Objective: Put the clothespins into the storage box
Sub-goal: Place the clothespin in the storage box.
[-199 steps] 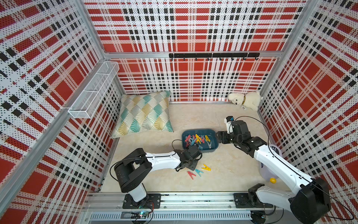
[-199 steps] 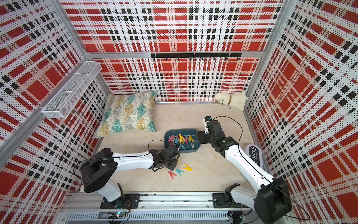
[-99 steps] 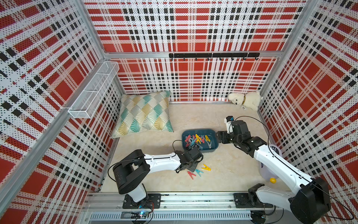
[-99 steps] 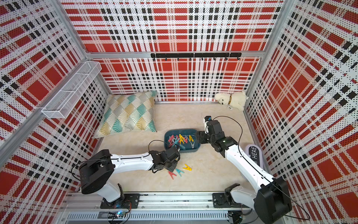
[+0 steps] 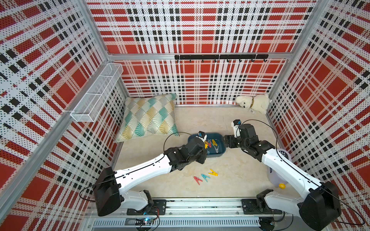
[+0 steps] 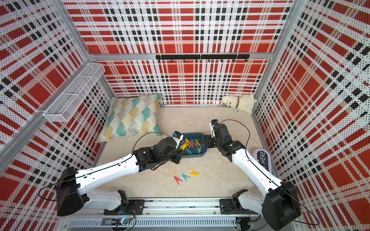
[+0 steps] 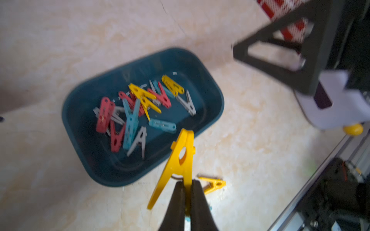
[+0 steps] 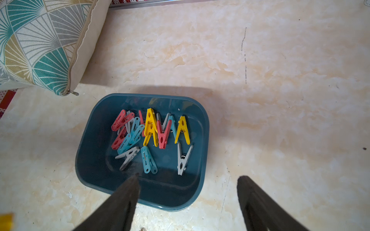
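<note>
Left gripper (image 7: 187, 183): pinched shut on one leg of a yellow clothespin (image 7: 180, 158), peg jutting beyond the tips, just short of the storage box (image 7: 80, 130) wall
Ahead of that claw, inside the box: mixed clothespins (image 7: 131, 120) in a heap
On the floor beneath and beside it: three loose pegs (image 5: 205, 177), red, teal, yellow
Handling, judged: light, stiff, smooth, sprung; prone to pivot on a one-leg hold; better taken across the flat sides near the spring
Right gripper (image 8: 189, 177): spread wide, empty, box just ahead of its tips
</note>
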Available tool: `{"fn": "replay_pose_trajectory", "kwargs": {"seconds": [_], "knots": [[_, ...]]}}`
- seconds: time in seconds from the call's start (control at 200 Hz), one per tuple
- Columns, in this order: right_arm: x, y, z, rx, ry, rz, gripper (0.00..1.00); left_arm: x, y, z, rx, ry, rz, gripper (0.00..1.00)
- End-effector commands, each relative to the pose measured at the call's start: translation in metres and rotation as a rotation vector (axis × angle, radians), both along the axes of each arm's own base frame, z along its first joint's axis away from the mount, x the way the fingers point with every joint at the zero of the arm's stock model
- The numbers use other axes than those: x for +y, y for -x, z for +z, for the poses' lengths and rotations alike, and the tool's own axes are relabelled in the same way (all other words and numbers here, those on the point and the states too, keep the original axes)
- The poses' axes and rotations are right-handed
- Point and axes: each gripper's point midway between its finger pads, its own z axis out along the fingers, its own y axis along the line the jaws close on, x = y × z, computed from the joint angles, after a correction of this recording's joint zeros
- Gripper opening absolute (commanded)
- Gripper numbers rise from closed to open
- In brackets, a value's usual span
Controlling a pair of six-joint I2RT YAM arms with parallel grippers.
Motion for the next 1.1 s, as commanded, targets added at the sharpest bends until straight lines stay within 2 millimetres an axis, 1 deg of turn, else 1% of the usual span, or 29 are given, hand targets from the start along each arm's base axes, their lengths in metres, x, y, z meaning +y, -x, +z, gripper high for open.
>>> {"fn": "replay_pose_trajectory", "kwargs": {"seconds": [0.0, 0.055, 0.11, 0.145, 0.19, 0.266, 0.341, 0.481, 0.606, 0.711, 0.852, 0.967, 1.027, 1.097], "knots": [[0.008, -0.007, 0.018, -0.048, -0.023, 0.016, 0.84, -0.002, -0.034, 0.033, -0.084, 0.071, 0.056, 0.07], [0.008, -0.008, 0.017, -0.049, -0.018, 0.014, 0.84, -0.008, -0.048, 0.039, -0.096, 0.091, 0.069, 0.07], [0.006, -0.008, 0.018, -0.053, -0.013, 0.009, 0.84, -0.011, -0.063, 0.037, -0.090, 0.090, 0.096, 0.07], [0.006, -0.008, 0.018, -0.053, -0.011, 0.006, 0.84, -0.009, -0.074, 0.033, -0.086, 0.082, 0.141, 0.07], [0.006, -0.008, 0.017, -0.051, -0.011, 0.006, 0.84, -0.006, -0.084, 0.025, -0.076, 0.051, 0.180, 0.06], [0.007, -0.008, 0.016, -0.047, -0.012, 0.011, 0.84, -0.004, -0.094, 0.010, -0.056, 0.025, 0.205, 0.06], [0.008, -0.008, 0.015, -0.046, -0.018, 0.015, 0.84, -0.003, -0.100, -0.011, -0.021, -0.011, 0.214, 0.06], [0.011, -0.009, 0.012, -0.039, -0.029, 0.023, 0.84, 0.012, -0.112, -0.050, 0.035, -0.086, 0.268, 0.06], [0.014, -0.011, 0.015, -0.043, -0.030, 0.029, 0.84, 0.023, -0.117, -0.078, 0.075, -0.157, 0.296, 0.05], [0.015, -0.011, 0.019, -0.049, -0.029, 0.034, 0.84, 0.021, -0.115, -0.095, 0.112, -0.193, 0.277, 0.05], [0.014, -0.012, 0.022, -0.058, -0.024, 0.034, 0.84, 0.014, -0.104, -0.107, 0.131, -0.213, 0.238, 0.05], [0.016, -0.013, 0.018, -0.050, -0.027, 0.036, 0.84, 0.007, -0.099, -0.113, 0.141, -0.219, 0.219, 0.05], [0.018, -0.014, 0.018, -0.048, -0.032, 0.042, 0.84, 0.008, -0.098, -0.119, 0.152, -0.228, 0.224, 0.05], [0.018, -0.013, 0.017, -0.047, -0.031, 0.044, 0.84, 0.013, -0.100, -0.129, 0.171, -0.238, 0.239, 0.05]]}}
